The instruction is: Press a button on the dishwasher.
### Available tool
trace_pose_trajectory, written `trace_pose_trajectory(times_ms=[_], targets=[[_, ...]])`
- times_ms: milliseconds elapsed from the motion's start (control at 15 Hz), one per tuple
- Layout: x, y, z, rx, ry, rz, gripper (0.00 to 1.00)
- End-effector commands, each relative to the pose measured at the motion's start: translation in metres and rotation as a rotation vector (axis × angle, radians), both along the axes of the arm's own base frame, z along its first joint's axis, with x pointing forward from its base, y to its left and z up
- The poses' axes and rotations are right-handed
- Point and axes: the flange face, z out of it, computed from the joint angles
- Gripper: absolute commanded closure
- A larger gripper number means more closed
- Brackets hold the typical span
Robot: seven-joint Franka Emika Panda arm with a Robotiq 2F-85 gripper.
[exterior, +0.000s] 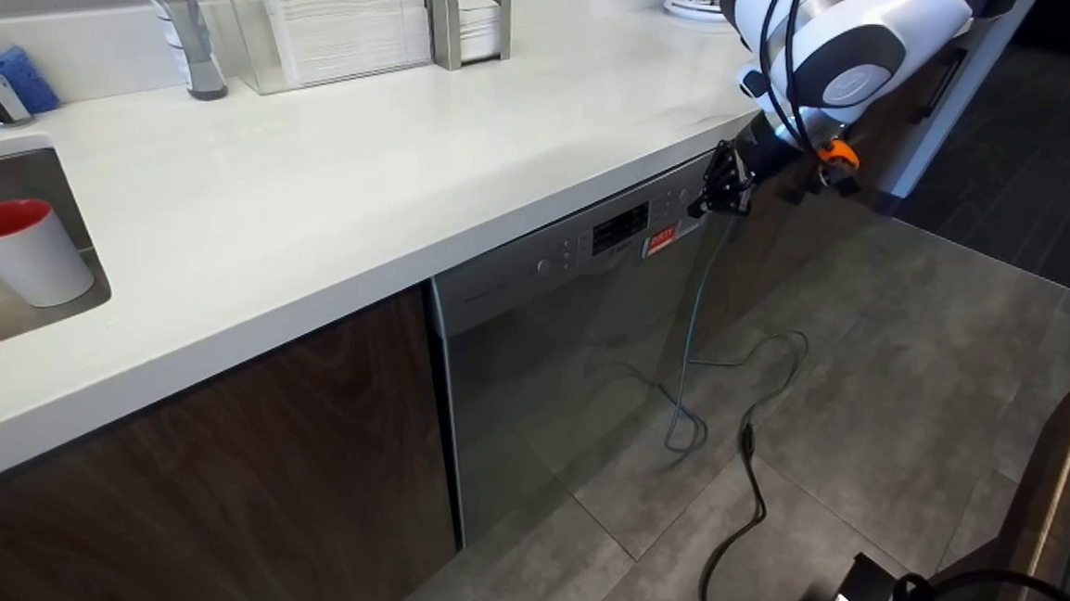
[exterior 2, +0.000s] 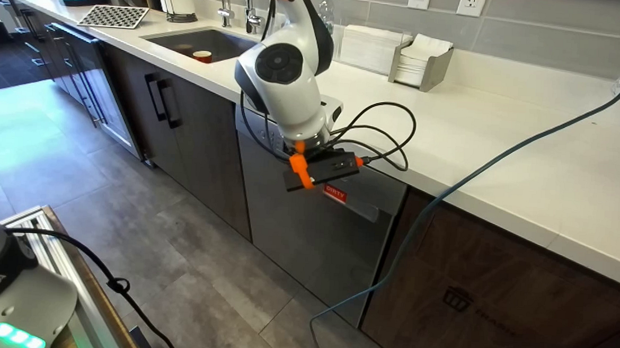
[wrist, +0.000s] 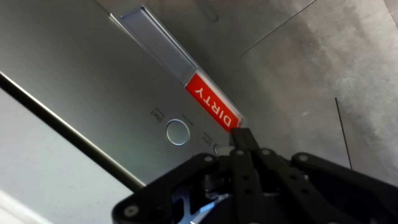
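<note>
The dishwasher (exterior: 539,384) has a grey steel front, also in an exterior view (exterior 2: 312,238). Its control strip, under the counter edge, has a dark display (exterior: 620,229) with no red light visible. In the wrist view, a round Start button (wrist: 177,132) and a smaller, partly hidden Extra button (wrist: 217,148) show beside a red DIRTY label (wrist: 214,102). My gripper (wrist: 244,133) is shut and empty, its tips at the label's end in the picture, right of the Start button. Contact cannot be told. My gripper (exterior: 703,204) is at the strip's far end; its fingers are hidden in an exterior view.
A white counter (exterior: 395,162) overhangs the dishwasher. A napkin holder (exterior 2: 422,66) and a sink (exterior 2: 163,40) with a red-rimmed cup (exterior: 27,251) are along it. A blue cable (exterior 2: 419,217) crosses in front. Dark wooden cabinets (exterior: 237,468) flank the dishwasher.
</note>
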Motion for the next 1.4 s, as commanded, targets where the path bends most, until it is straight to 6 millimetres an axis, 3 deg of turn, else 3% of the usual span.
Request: trace_pose_trajectory(times_ms=[0,1333], targets=[[0.004,0.000,-0.005,0.008,-0.033,-0.023,1.00],[-0.009,-0.003,-0.024,0.069,-0.133,-0.106,1.00]])
